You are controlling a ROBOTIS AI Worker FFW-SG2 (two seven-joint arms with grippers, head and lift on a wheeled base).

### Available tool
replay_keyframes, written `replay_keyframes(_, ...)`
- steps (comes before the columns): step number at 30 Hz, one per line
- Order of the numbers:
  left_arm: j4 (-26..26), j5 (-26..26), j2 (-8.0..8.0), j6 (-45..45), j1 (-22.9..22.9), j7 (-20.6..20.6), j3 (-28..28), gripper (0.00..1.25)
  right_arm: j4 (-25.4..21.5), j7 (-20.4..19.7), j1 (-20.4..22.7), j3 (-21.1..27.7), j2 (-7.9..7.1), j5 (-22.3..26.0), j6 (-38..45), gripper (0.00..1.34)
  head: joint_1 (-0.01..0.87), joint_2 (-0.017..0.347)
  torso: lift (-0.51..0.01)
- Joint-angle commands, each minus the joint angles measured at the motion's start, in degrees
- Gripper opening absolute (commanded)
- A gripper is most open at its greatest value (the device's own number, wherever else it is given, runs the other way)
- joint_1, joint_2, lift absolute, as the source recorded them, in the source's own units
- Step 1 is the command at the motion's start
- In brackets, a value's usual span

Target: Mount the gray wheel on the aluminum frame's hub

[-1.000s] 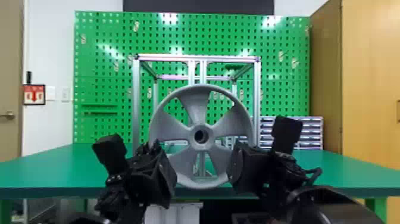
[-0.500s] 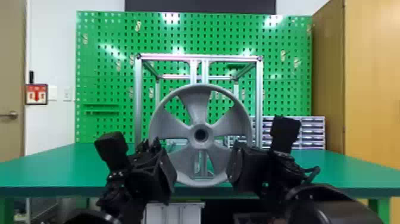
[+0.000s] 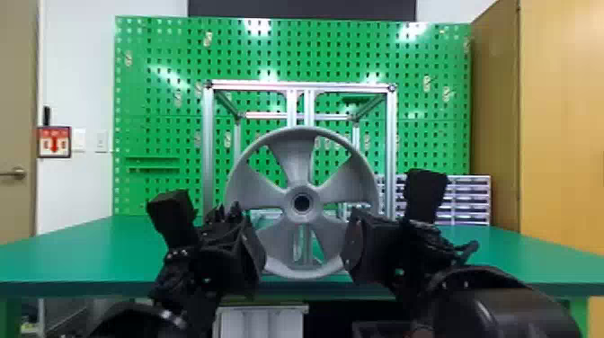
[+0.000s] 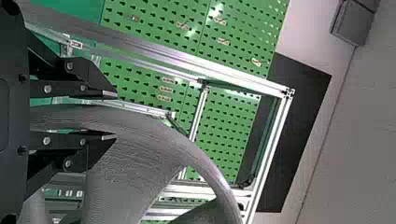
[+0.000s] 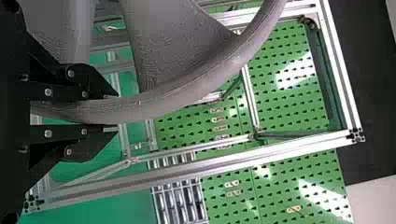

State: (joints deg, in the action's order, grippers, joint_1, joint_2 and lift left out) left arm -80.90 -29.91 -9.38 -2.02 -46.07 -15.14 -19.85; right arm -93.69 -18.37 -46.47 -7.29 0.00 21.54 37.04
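Upright and facing the head camera, the gray wheel (image 3: 296, 166) hangs between my left gripper (image 3: 251, 254) and right gripper (image 3: 357, 247), in front of the aluminum frame (image 3: 391, 148). Its dark center bore lines up with the frame's middle uprights; the frame's hub is hidden behind it. In the left wrist view, my left gripper (image 4: 112, 116) is shut on the rim of the wheel (image 4: 135, 158). My right gripper (image 5: 114, 113) is likewise shut on the opposite side of the wheel (image 5: 173, 102) in the right wrist view. A gap between wheel and frame cannot be judged.
The green table (image 3: 81, 256) extends to both sides beneath the frame. Behind stand a green pegboard (image 3: 153, 103) and, at the right, a rack of small drawers (image 3: 469, 197). A white cabinet (image 3: 265, 321) sits below the table's front edge.
Both wrists stand slightly higher, the left one more clearly. The wheel looks marginally smaller, its lower edge a bit higher, and both grippers still hold it.
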Motion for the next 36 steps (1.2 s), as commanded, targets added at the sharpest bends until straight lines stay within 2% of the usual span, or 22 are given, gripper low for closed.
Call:
replay_keyframes(1,0.92,0.46,0.24,-0.01,-0.60,-0.32,0.25,0.33,1.49,0.00,-0.82,-0.18,0.05,0.17,0.05,0.24,-0.005,0.006,-0.499)
replay_keyframes(15,5.05,0.99,0.76,0.43,-3.15,-0.32,0.42,0.34,6.32,0.44,-3.10,-0.62,0.05,0.00,-0.74,0.24,-0.005,0.006,-0.499)
replay_keyframes(32,5.84,1.78,1.12,0.52,-3.24,-0.50,0.34,0.35,7.03,0.53,-3.37,-0.53,0.05,-0.18,-1.27,0.24,-0.005,0.006,-0.499)
replay_keyframes(36,5.75,1.87,1.20,0.43,-3.24,-0.76,0.07,0.37,6.76,0.44,-3.19,-0.53,0.05,-0.18,-1.53,0.28,-0.005,0.006,-0.499)
